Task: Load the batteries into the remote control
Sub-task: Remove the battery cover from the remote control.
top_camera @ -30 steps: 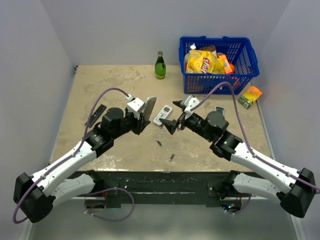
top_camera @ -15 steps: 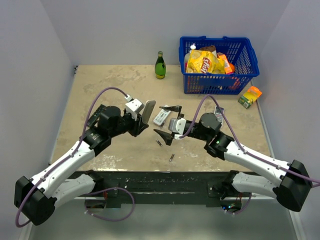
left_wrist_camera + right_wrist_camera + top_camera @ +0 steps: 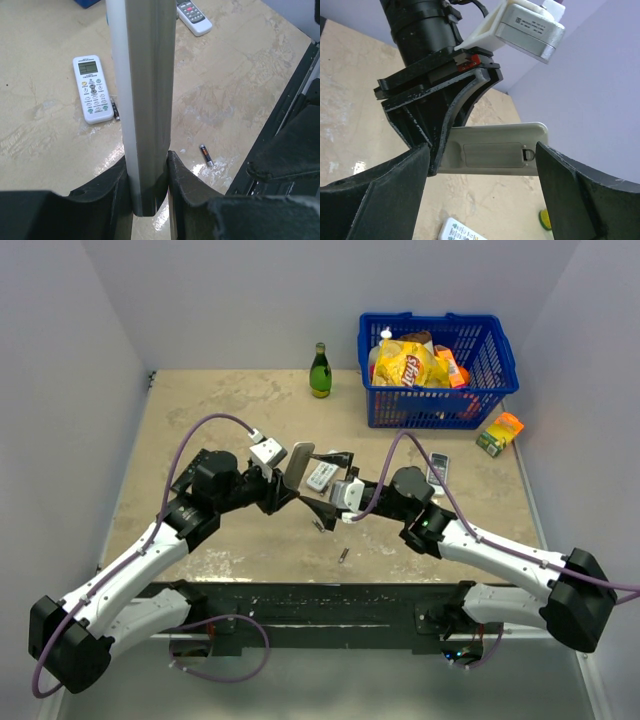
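Grey remote control [image 3: 147,100]: being held upright, clamped between left fingers [image 3: 182,185].
Right fingers [image 3: 570,200]: standing wide apart, flanking it.
Batteries [image 3: 206,154]: lying on bench [image 3: 250,75].

Remote control [image 3: 145,100]: upper end cut by top edge, seen edge-on, button face not visible. Far white remote [image 3: 196,17] cropped at top. Second white remote [image 3: 461,231] cropped by bottom edge. Batteries [image 3: 343,556] too small overhead to read markings.
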Robot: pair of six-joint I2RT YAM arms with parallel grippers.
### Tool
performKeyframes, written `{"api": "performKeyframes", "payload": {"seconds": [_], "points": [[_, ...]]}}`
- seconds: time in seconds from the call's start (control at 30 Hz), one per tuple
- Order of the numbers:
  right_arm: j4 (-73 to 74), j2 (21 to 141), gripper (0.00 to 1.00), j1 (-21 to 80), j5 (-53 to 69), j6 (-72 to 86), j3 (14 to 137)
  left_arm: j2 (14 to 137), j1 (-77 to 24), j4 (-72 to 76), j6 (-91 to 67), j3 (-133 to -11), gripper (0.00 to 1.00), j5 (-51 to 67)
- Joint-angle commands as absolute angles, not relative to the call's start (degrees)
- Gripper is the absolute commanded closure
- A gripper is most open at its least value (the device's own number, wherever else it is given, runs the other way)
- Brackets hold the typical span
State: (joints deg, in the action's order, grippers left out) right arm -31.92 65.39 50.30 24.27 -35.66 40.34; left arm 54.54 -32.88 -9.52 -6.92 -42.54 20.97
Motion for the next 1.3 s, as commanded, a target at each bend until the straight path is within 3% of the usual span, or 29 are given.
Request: {"api": "performKeyframes", "payload": {"seconds": [0.0, 0.7, 1.27], "points": [[-34.98, 65.91, 0.12, 50.45, 21.45, -38.23, 43.42, 54.4, -32.52, -6.68, -7.47, -43.07, 1.0, 23.2], [-32.78, 67.76, 0.23, 50.54, 20.13, -37.97, 43.24, 53.61, -32.52, -5.89, -7.38, -42.63, 1.0, 24.52], [-31.99, 68.38, 0.23, 50.54, 16.26, -36.3, 44.03, 53.7, -32.61, -5.36, -7.03, -42.36, 1.0, 26.28]]}}
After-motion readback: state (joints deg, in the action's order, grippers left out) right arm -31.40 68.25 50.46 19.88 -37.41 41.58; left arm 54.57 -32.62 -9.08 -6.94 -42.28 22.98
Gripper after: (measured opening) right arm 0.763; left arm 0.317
